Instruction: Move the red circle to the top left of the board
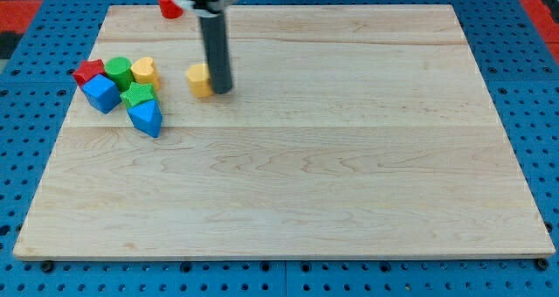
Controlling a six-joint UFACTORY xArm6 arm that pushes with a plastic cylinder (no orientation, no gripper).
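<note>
The surface [349, 157] looks like pale, smooth matt wood with visible grain; the dark rod [214, 48] has a dull sheen

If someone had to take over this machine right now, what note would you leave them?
My tip rests on the board, touching the right side of a yellow block.
The red circle sits at the board's top edge, left of the rod, partly hidden by the arm.
Other blocks cluster at the view's left: red, green, yellow, blue.
Left to do: nudge the red circle further toward the top left corner.
</note>
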